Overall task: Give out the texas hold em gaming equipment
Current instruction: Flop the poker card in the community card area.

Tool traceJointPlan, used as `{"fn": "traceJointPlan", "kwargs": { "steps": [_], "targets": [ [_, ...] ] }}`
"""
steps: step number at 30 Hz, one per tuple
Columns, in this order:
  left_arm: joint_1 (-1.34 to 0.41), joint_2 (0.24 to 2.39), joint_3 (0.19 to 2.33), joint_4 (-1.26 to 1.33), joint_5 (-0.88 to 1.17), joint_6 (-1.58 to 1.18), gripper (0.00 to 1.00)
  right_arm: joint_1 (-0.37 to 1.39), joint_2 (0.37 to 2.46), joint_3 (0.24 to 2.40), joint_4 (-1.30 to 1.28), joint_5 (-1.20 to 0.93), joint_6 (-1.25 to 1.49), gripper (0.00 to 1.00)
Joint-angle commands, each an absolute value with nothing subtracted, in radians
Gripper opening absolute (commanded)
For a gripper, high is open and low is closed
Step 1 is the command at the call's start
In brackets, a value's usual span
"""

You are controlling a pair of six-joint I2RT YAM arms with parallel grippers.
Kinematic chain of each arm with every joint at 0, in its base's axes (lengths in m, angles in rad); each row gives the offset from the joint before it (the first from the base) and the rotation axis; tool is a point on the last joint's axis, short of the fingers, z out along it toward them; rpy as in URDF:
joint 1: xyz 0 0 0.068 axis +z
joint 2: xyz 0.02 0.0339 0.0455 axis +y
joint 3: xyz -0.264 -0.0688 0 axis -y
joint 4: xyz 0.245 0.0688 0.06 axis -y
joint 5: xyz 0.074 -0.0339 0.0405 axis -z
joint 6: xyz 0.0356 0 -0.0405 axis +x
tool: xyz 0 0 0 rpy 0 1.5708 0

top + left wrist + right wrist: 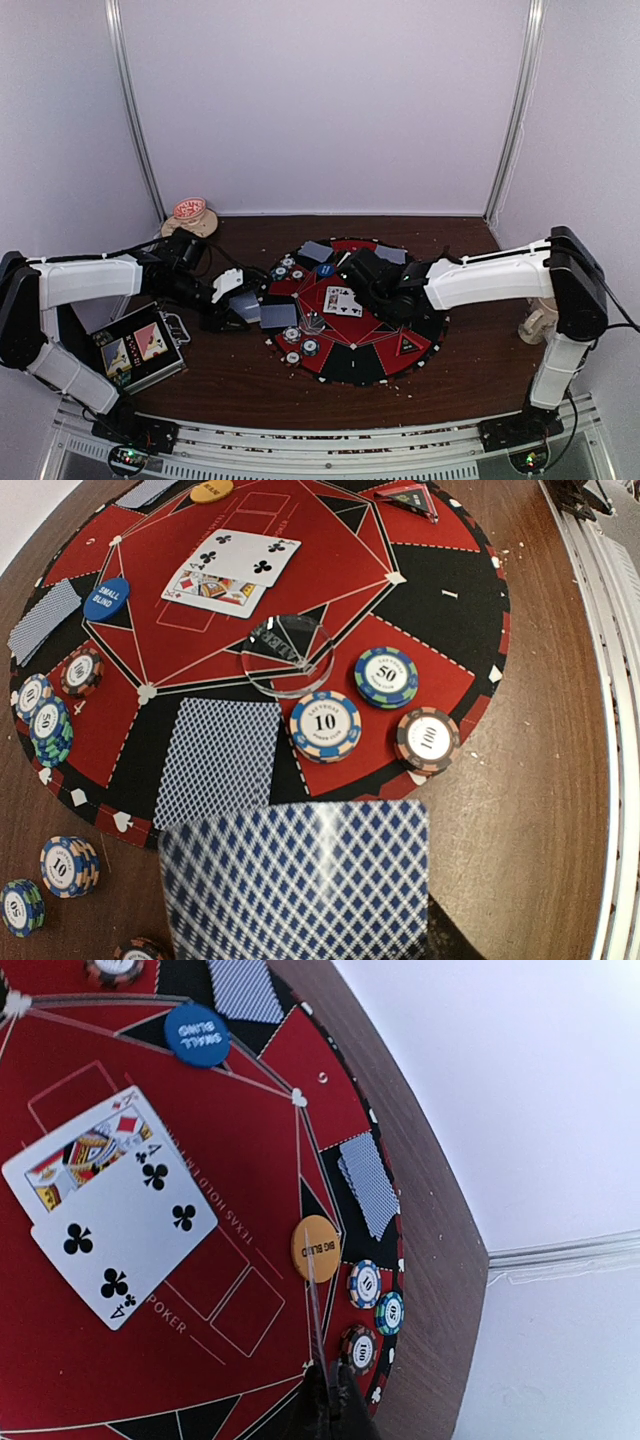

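Lattice-backed card [300,885], glossy striped chips [325,725], round red-black mat [340,550]

a beige mug [196,223] stands near the right edge of the wooden table [240,380]. a metal case with card pictures [138,350] lies near the left edge. a round red-and-black mat [352,366] covers the middle.

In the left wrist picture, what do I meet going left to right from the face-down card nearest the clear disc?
Face-down card → 10 chip → 50 chip → 100 chip → bare wooden table.
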State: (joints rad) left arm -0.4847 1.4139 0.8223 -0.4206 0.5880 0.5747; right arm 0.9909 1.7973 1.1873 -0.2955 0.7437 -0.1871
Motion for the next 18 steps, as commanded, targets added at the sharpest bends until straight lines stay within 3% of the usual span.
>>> {"fn": "traceJointPlan", "kwargs": {
  "steps": [1, 18],
  "targets": [
    [-0.485, 1.404, 0.827, -0.401, 0.604, 0.581, 0.45, 1.008, 1.868, 1.218, -0.259, 0.870, -0.335, 0.00],
    [-0.484, 1.400, 0.825, -0.400, 0.605, 0.581, 0.46, 0.964, 1.853, 1.128, -0.076, 0.637, -0.538, 0.00]
  ]
}}
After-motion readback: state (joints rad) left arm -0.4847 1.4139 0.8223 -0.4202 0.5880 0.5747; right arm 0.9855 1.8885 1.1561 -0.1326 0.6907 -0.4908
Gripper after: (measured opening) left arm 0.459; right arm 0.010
